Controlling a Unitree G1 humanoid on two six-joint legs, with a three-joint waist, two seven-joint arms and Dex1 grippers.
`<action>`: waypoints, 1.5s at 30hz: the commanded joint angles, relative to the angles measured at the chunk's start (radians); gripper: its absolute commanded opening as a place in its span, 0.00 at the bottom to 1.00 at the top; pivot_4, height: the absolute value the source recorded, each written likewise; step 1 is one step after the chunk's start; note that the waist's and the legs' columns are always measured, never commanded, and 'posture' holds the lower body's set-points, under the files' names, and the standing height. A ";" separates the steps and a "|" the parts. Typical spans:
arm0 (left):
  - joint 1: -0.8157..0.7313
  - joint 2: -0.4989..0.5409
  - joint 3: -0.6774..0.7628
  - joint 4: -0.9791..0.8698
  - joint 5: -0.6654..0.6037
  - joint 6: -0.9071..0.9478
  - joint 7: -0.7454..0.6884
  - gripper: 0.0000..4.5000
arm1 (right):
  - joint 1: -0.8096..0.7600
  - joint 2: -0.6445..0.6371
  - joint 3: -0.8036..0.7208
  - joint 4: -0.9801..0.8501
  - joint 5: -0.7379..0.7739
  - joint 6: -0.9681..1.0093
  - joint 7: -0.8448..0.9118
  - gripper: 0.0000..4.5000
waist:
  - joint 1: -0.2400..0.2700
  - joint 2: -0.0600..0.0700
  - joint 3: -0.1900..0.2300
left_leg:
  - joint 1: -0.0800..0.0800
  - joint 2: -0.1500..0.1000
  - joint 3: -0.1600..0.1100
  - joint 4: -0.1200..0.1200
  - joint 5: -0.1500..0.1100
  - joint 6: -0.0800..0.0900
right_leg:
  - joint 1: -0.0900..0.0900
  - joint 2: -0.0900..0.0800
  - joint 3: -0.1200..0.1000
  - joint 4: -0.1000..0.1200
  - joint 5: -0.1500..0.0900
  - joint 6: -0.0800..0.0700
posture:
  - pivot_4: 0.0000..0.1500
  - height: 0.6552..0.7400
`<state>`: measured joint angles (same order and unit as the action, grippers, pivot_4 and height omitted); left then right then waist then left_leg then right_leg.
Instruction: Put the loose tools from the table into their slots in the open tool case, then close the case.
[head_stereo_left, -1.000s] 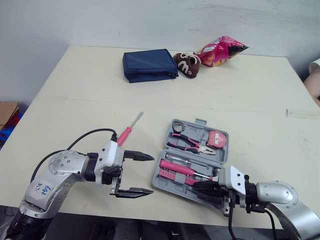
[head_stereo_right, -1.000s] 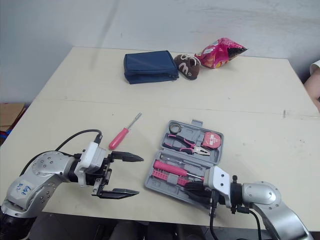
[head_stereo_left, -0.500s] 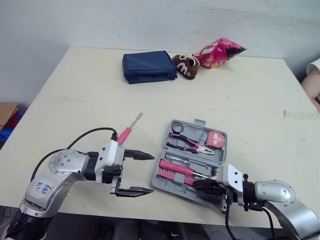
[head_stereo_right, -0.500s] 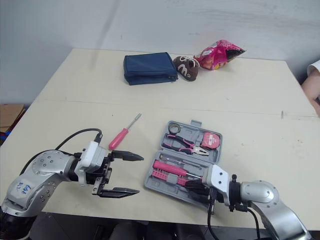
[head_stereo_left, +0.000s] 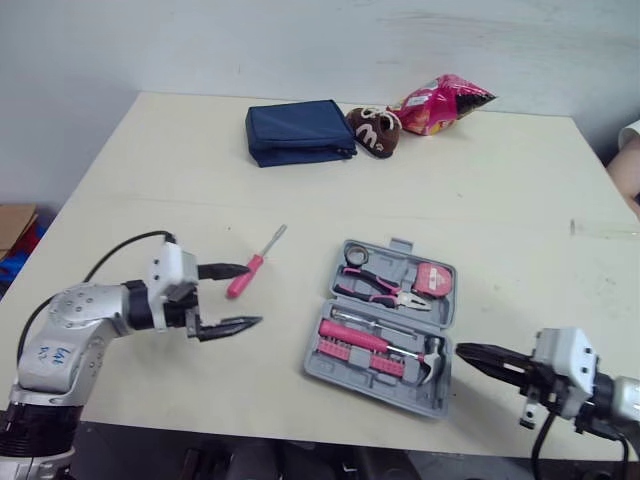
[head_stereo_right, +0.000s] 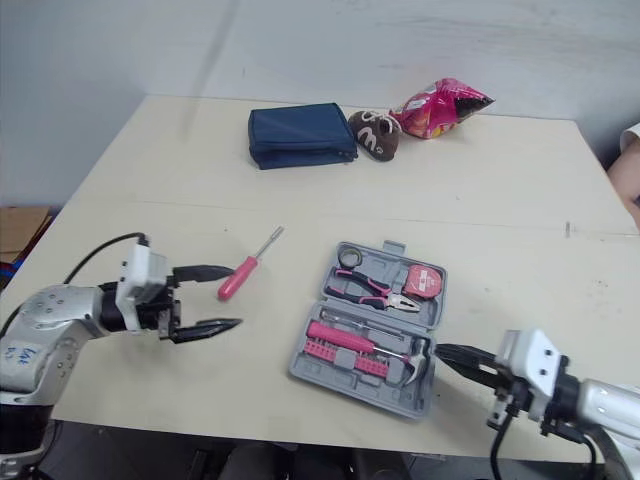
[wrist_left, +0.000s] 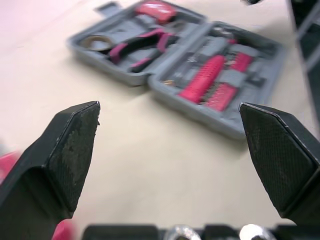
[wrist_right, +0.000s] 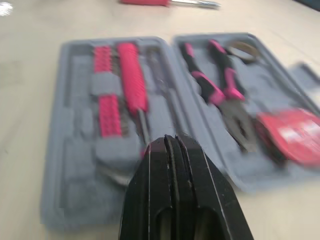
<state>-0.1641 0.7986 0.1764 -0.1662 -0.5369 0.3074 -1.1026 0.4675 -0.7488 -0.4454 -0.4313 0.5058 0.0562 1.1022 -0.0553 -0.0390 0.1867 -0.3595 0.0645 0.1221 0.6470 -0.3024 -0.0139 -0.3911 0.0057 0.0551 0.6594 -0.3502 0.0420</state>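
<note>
You had the bench (head_stereo_left: 500, 180) spread pale and wide before you. The case (head_stereo_left: 372, 388) lay open and flat on its near middle, both gray halves facing up, the lid half the farther one. Near the far edge sat a blue pouch (head_stereo_left: 298, 130), a brown plush (head_stereo_left: 375, 128) just beside it on the right, and a pink snack bag (head_stereo_left: 440, 102) right of the plush, close against it.

Your left tool (head_stereo_left: 252, 295) sat low over the bench to the left of the case and apart from it. It was spread wide and held nothing. Your right tool (head_stereo_left: 462, 350) pointed at the middle of the case's right side from the right. It was pressed together and empty, the tip just beside the rim.

The loose screwdriver (head_stereo_left: 258, 260) lay on the bench left of the case and apart from it, pink handle toward you and shaft angled away to the right. The handle end sat right at the tip of the left tool's farther finger (head_stereo_left: 222, 269); you could not tell whether they touched.

Inside the case, the far half carried pliers (head_stereo_left: 385, 290) with a tape measure (head_stereo_left: 433, 278) at its right end. The near half carried a pink-handled hammer (head_stereo_left: 355, 335), a row of bits (head_stereo_left: 350, 355) beside it, and the hammer's head (head_stereo_left: 433, 348) at the right end, nearest your right tool.
</note>
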 joint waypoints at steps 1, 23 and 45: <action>0.036 0.030 0.107 0.097 0.031 -0.081 0.000 1.00 | 0.063 0.030 -0.163 0.089 0.038 -0.084 0.043 0.07 | -0.002 0.000 0.000 | 0.000 0.000 0.000 0.000 0.000 0.000 | 0.000 0.000 0.000 0.000 0.000 0.000 | 1.00 1.00; 0.303 -0.005 0.434 0.359 0.057 -0.264 0.133 1.00 | 0.033 0.038 -0.363 0.705 0.007 -0.488 0.096 0.99 | -0.002 0.001 -0.001 | 0.007 0.000 0.004 -0.009 -0.003 -0.004 | 0.002 -0.004 -0.001 -0.001 -0.002 -0.007 | 1.00 1.00; -0.052 -0.139 0.021 -0.131 0.014 0.555 0.632 1.00 | -0.201 0.140 -0.031 0.136 0.205 -0.282 0.111 0.99 | 0.001 0.003 0.000 | 0.006 -0.001 0.002 -0.010 0.003 -0.004 | 0.001 -0.002 -0.001 0.000 0.000 -0.002 | 1.00 1.00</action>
<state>-0.2013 0.6629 0.2188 -0.2570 -0.5299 0.8346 -0.4903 0.2624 -0.6128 -0.4740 -0.2671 0.7126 -0.2185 1.2215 -0.0547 -0.0356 0.1867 -0.3541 0.0633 0.1243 0.6367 -0.2973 -0.0212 -0.3909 0.0037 0.0544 0.6596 -0.3503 0.0398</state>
